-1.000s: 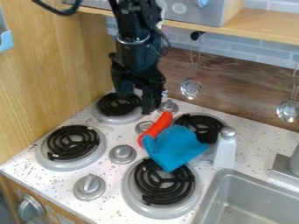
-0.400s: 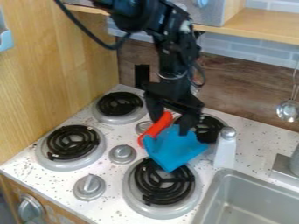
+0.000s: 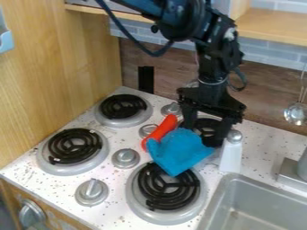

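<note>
The black two-finger gripper [image 3: 203,134] hangs over the coiled black burner [image 3: 207,124] at the back of the speckled white stove top [image 3: 264,134], its claw spread, with coils visible between the fingers. The blue, crumpled, cloth-like piece [image 3: 180,151] lies just beside it, partly over that burner and reaching to the edge of the front burner [image 3: 169,191]. Alongside rests the smooth red elongated piece [image 3: 160,131]; whether the two are joined cannot be told. A white tapered shaker with a silver cap [image 3: 231,155] stands near the gripper, by the grey metal sink [image 3: 238,179].

Handling, as judged from appearance: the blue piece seems light and pliable, likely to sag, and is best pinched at a raised fold. The red piece seems light, stiffer and somewhat slippery; a grip across its narrow middle suits it.
</note>
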Controlling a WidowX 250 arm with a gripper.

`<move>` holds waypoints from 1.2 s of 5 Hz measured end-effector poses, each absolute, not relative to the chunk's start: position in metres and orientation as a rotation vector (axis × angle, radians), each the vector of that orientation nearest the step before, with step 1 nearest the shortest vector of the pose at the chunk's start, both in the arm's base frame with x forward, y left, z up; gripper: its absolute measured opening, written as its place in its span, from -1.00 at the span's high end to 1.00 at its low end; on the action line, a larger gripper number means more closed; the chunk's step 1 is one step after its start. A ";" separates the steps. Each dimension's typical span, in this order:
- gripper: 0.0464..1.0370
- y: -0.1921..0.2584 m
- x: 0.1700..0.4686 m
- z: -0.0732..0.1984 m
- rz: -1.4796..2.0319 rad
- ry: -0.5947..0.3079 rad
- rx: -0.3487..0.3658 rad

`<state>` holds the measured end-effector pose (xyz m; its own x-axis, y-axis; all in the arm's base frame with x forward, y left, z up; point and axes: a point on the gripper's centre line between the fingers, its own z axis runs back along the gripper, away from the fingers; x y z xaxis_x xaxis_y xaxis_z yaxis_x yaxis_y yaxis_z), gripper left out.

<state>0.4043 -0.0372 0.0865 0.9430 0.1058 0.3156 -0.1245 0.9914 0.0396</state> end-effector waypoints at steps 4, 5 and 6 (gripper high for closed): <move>-0.93 -0.054 0.432 0.067 0.316 -0.196 0.100; -0.93 -0.056 0.431 0.066 0.341 -0.189 0.089; -0.93 -0.057 0.434 0.067 0.345 -0.205 0.080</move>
<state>0.4337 -0.0568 0.0669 0.9207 0.3270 0.2131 -0.3431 0.9383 0.0428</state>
